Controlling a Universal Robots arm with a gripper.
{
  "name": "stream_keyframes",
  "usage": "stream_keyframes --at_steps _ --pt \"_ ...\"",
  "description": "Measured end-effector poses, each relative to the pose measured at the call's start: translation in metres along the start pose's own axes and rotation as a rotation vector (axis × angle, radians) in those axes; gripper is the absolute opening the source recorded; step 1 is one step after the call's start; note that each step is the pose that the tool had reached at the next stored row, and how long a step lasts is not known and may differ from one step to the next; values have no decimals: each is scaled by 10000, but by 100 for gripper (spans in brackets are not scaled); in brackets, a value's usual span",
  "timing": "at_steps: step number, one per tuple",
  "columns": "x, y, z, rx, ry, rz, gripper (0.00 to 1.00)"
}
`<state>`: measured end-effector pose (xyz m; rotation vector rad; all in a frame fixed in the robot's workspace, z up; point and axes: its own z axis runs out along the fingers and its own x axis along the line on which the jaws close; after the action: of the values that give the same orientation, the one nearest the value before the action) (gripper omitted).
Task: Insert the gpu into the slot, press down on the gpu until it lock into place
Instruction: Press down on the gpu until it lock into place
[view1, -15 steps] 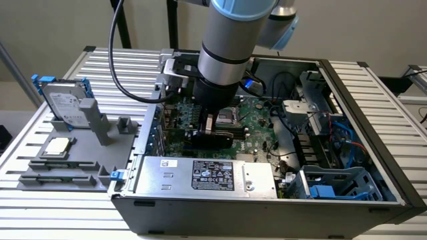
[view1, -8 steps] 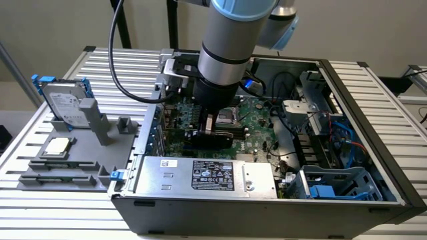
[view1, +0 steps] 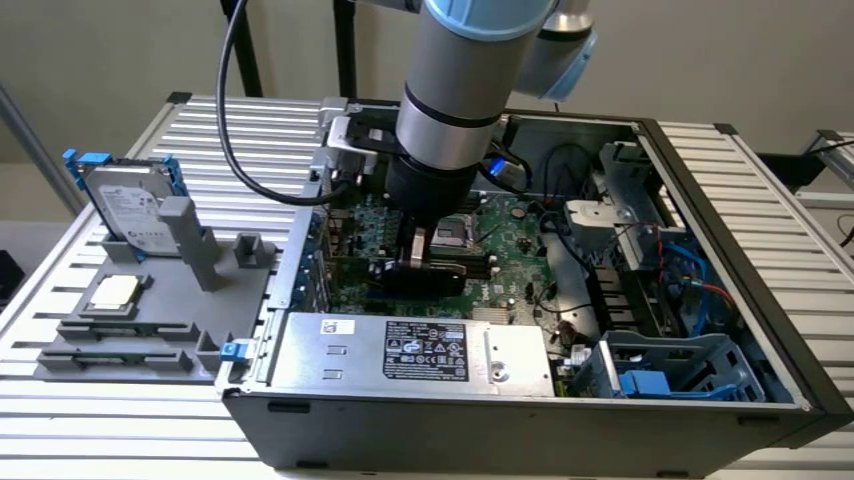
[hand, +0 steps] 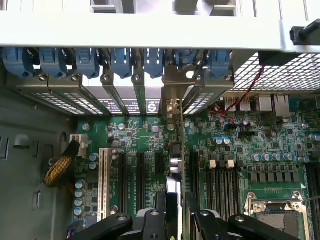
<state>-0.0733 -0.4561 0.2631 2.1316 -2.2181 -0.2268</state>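
Gripper (view1: 419, 262): clenched on gpu (view1: 424, 281), with one finger (hand: 161, 202) against each flat face.

Arm (view1: 454, 100): grey tube with pale-blue joint caps. Enters from 12 o'clock in the exterior view, near vertical, wrist pointing straight down into open case (view1: 747, 330).

Gpu: black card, upright on its long edge, directly below the gripper at 6 o'clock and touching the fingers. Stands over green motherboard (view1: 514, 235). Edge-on in the wrist view (hand: 173, 167), running from the fingers toward the rear bracket row with blue clips (hand: 122, 60), with black slots (hand: 122, 175) on either side. Cannot tell whether the lower edge is seated.

CPU socket (view1: 454, 232): silver square, just beside the gripper at 2 o'clock in the exterior view.

Power supply (view1: 334, 355): silver box at 6 o'clock of the gripper. Carries one black and one white label, print too small to read.

Hard drive (view1: 127, 205): at 9 o'clock, outside the case, propped in grey fixture (view1: 160, 300). Label illegible.

Motherboard silkscreen: white lettering, illegible.
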Motion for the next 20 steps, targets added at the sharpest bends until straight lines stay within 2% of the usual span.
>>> stream_keyframes --at_steps 13,20 --pt "3 -15 36 -66 -1 4 26" --pt "3 -47 53 -136 -13 10 26"
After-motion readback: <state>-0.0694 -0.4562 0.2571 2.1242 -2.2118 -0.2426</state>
